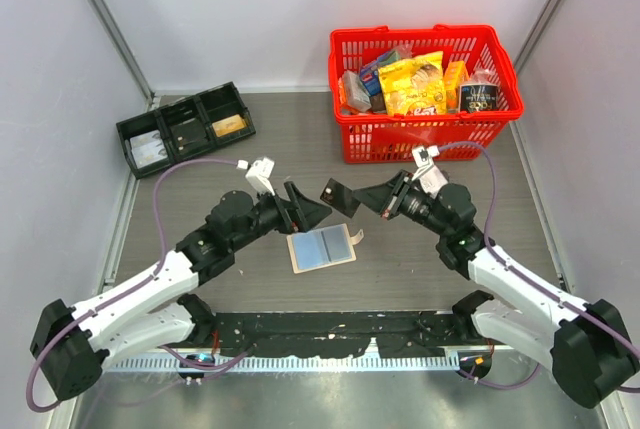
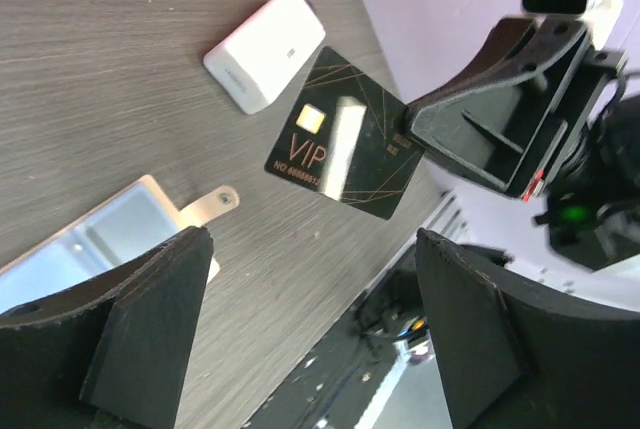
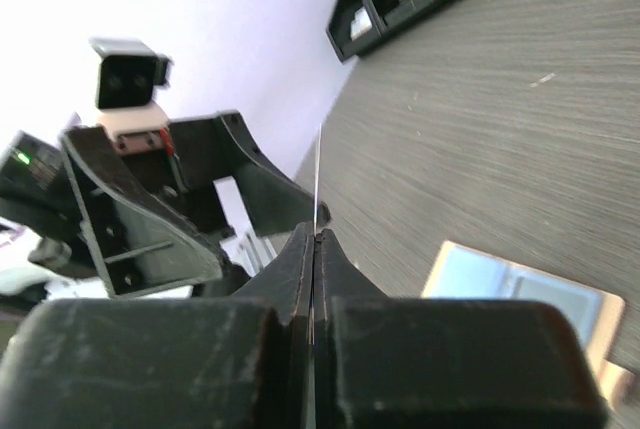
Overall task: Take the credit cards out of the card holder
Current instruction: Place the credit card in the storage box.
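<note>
- Between the right fingers point(image 3: 292, 274) is a black card point(image 2: 345, 149) with "VIP" on it. They are pressed tight on one edge, so the card hangs up in the air and does not lie on the surface point(image 1: 300, 149).
- Just beside it, the left fingers point(image 2: 150, 339) are wide apart with nothing in them, and they point at the card. I think they wait there to take it, or to help with the next one.
- Below both, the card holder point(image 1: 322, 247) lies flat and open near the middle of the surface. Its little tab point(image 2: 215, 201) pokes out to one side. Lying open like that makes it easy to slide cards out.
- Its inside looks blue, grey and smooth, but from this far away I cannot tell if more cards are tucked in.
- Farther back stand a red basket point(image 1: 425, 139) and a black tray point(image 1: 195, 152), both well apart from the card holder. A bare bit of surface looks like a good place to set the card down.
</note>
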Controlling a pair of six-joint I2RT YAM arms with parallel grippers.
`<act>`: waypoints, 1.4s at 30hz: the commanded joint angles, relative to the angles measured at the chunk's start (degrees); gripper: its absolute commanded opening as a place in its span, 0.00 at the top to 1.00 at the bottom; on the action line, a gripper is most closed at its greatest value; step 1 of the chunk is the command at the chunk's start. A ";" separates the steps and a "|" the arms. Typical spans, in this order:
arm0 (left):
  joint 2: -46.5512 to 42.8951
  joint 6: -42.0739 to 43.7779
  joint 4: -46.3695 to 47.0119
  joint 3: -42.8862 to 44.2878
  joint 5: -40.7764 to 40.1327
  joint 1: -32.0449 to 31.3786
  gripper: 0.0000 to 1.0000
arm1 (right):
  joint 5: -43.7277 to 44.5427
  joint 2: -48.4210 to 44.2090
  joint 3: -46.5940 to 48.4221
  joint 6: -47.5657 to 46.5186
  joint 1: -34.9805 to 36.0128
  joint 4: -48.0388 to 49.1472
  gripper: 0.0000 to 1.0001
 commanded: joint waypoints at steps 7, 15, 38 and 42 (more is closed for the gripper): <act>4.76 -16.28 25.56 -4.88 -3.92 -0.08 0.25 | 10.61 4.77 -4.11 18.42 3.46 24.32 0.99; 8.02 -19.80 33.20 -6.98 -6.71 -0.07 0.50 | 12.29 8.03 -5.52 21.76 5.22 29.07 0.99; 6.88 -30.16 37.43 -15.86 -10.25 25.74 1.00 | 24.04 -0.49 4.75 -1.16 2.76 -15.89 0.09; 9.33 -31.67 35.77 -15.17 -11.47 37.16 1.00 | 30.47 -2.42 9.24 -9.78 2.76 -27.96 0.08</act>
